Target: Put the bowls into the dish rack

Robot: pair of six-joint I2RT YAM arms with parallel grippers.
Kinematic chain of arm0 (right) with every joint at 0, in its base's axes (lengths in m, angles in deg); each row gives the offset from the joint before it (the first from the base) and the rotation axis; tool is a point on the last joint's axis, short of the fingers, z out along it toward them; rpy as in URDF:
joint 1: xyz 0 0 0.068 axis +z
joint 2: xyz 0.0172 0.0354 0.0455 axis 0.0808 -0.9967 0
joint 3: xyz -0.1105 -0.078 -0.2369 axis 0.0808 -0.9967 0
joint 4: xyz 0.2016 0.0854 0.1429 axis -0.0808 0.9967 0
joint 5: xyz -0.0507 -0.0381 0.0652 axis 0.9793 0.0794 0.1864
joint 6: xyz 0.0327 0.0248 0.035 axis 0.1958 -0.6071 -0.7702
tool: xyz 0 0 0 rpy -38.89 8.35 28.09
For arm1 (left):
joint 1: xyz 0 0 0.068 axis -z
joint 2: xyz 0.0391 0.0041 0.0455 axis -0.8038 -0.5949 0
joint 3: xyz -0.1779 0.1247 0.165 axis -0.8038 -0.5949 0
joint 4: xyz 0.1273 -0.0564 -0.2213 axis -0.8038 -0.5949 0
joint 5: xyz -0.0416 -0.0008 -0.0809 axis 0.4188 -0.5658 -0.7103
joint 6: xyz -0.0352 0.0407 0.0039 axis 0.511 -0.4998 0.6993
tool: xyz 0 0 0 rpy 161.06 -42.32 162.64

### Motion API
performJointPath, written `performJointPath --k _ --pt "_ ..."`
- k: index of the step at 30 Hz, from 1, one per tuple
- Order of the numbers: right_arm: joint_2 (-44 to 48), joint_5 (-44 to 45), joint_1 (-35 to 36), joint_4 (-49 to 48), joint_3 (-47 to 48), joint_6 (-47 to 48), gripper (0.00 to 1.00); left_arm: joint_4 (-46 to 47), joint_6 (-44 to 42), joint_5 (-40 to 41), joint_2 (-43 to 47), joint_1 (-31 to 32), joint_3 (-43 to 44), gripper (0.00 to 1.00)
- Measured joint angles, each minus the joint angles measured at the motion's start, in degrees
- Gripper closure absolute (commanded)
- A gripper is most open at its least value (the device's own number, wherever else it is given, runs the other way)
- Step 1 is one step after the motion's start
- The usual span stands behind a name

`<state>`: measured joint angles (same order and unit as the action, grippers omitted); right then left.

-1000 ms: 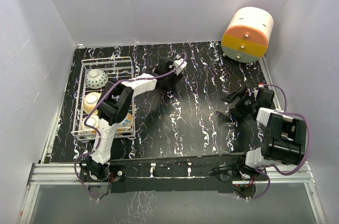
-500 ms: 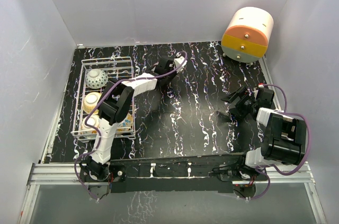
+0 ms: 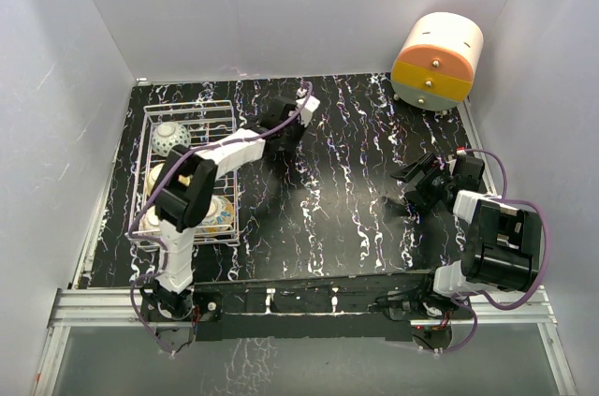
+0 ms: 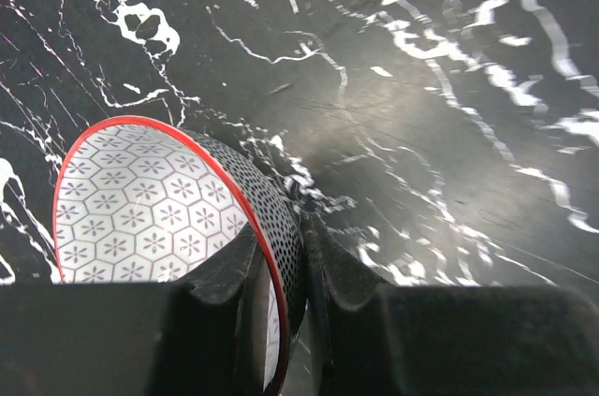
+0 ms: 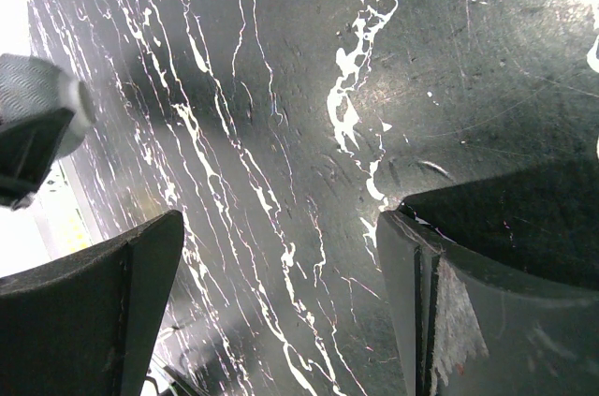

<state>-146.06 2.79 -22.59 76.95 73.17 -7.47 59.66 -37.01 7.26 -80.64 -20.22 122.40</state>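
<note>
Red-rimmed bowl (image 4: 140, 218): small and round, white inside with a hexagon-flower print, the outside dark-speckled. It is tipped on edge over the black counter (image 3: 346, 218), which has white veins; whether it touches the counter cannot be told.

Left end effector (image 4: 281, 260): clamped on that bowl's wall, one finger (image 4: 229, 279) inside the rim and the other outside. In the overhead view it sits just past the far right corner of the dish rack, its arm reaching across the rack's right side.

Dish rack (image 3: 187, 107): white wire basket at the left of the counter. It holds a grey-patterned bowl (image 3: 171, 139) at the far end, a pale bowl with a yellowish inside (image 3: 161, 177) in the middle, and an orange-yellow floral bowl (image 3: 219, 215) at the near end, partly hidden by the arm.

Right end effector (image 5: 281, 293): fingers spread apart with nothing between them, only bare counter. It is low over the right side of the counter, well apart from the rack.

Drum (image 3: 437, 61): cream, orange and yellow, standing at the far right corner against the pale walls.
</note>
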Motion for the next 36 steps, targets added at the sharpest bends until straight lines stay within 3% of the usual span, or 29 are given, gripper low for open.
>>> performJointPath --k 9,17,20,28,36 --pt "0.0 -0.2 0.0 0.0 0.0 0.0 0.13 6.1 16.4 -15.2 22.3 -4.6 -10.3 1.00" --pt "0.0 -0.4 0.0 0.1 0.0 0.0 0.13 26.6 42.9 -26.6 40.1 -25.7 -29.0 1.00" --pt "0.2 -0.4 0.0 0.3 0.0 0.1 0.13 33.3 52.4 -28.3 41.6 -31.7 -35.0 1.00" --pt "2.0 -0.4 0.0 1.5 0.0 0.5 0.13 55.2 76.6 -30.5 38.2 -40.0 -49.3 1.00" --pt "3.1 -0.2 0.0 2.9 0.0 1.3 0.13 64.9 86.1 -29.9 31.6 -41.0 -50.6 1.00"
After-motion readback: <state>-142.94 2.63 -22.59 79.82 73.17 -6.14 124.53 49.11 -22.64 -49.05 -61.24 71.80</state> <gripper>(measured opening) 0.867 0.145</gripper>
